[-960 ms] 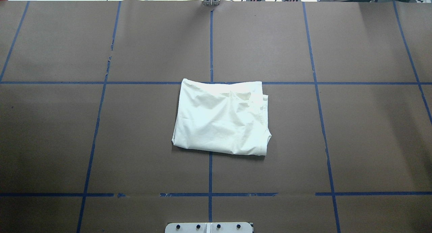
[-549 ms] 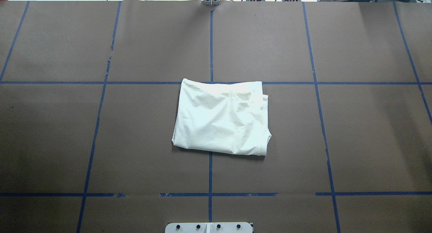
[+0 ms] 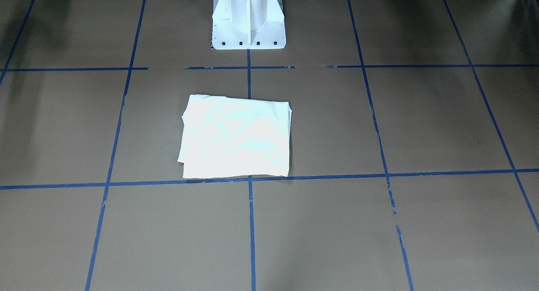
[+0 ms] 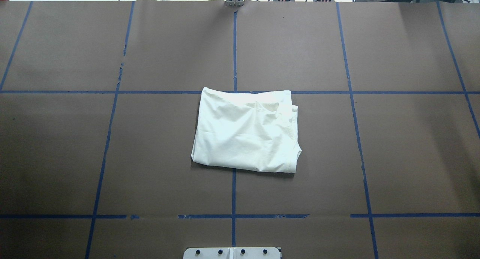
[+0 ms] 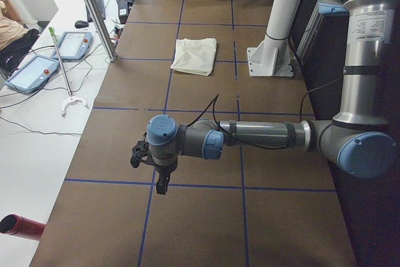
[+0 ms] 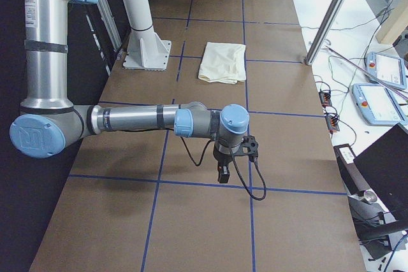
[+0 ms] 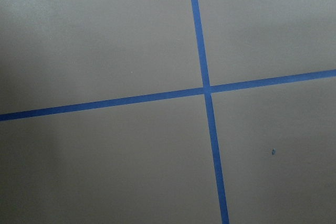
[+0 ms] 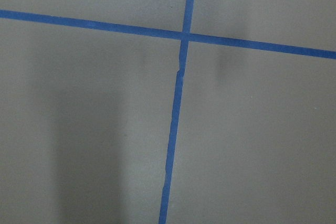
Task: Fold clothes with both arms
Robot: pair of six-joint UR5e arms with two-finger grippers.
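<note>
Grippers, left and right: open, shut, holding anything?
Left black two-finger gripper: cannot tell, side view only.
Right black two-finger gripper: cannot tell, side view only.
Neither holds the folded cream shirt.

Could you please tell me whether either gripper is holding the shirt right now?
No, in the overhead view the folded shirt lies alone on the table with nothing touching it.

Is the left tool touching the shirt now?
Apart. The exterior left view shows the left tool near the camera and the folded shirt far up the table, with a wide gap between them.
</note>
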